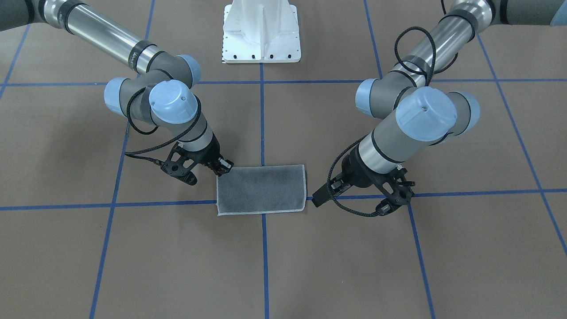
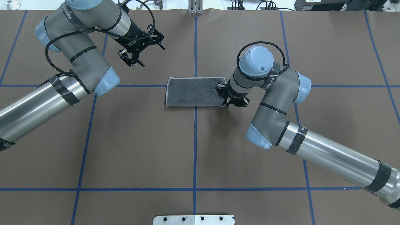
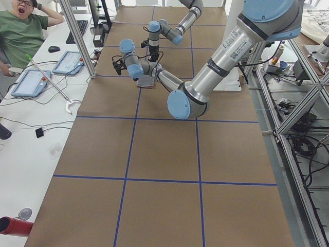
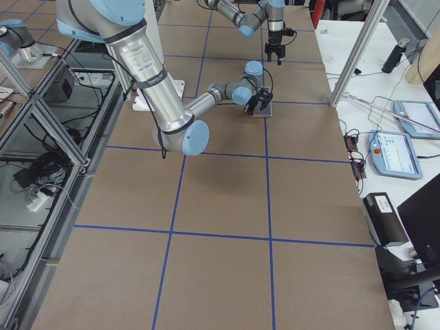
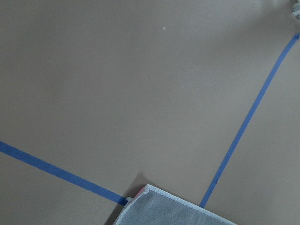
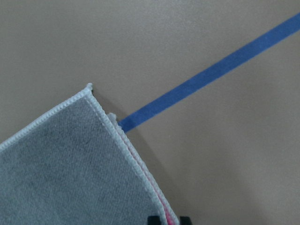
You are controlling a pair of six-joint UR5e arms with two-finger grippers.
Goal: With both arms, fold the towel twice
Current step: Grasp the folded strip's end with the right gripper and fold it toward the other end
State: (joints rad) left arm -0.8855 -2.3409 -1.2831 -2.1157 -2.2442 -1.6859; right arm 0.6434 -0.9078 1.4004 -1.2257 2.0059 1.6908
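- The towel (image 1: pixel 261 190) lies flat near the middle of the table (image 2: pixel 140 140), a little nearer the far edge than the robot's edge.
- It is folded into a long rectangle with the dark grey face up and the light stitched border around it. Its long sides run parallel to the table's far edge.
- It lies across a crossing of the blue tape lines (image 1: pixel 262 119).
- The right gripper (image 1: pixel 225 165) is down at the towel's short end on the robot's right, at the corner nearer the robot's edge.
- In the right wrist view its fingertips (image 6: pixel 154 219) stand close together with the layered border between them and a strip of pink showing there. They seem to pinch the towel's edge, though only the tips show at the bottom of that view.
- The right arm (image 2: pixel 328 156) reaches in from the table's right corner on the robot's side.
- The left gripper (image 1: pixel 318 198) hangs above the table, well apart from the towel, between it and the far edge on the robot's left. Its fingers are spread and hold nothing.
- The left wrist view looks down on the towel's near corner and bare table.
- The left arm (image 2: pixel 31 103) comes in from the table's left edge.
- A white pedestal base (image 1: pixel 261 35) stands at the middle of the robot's edge.
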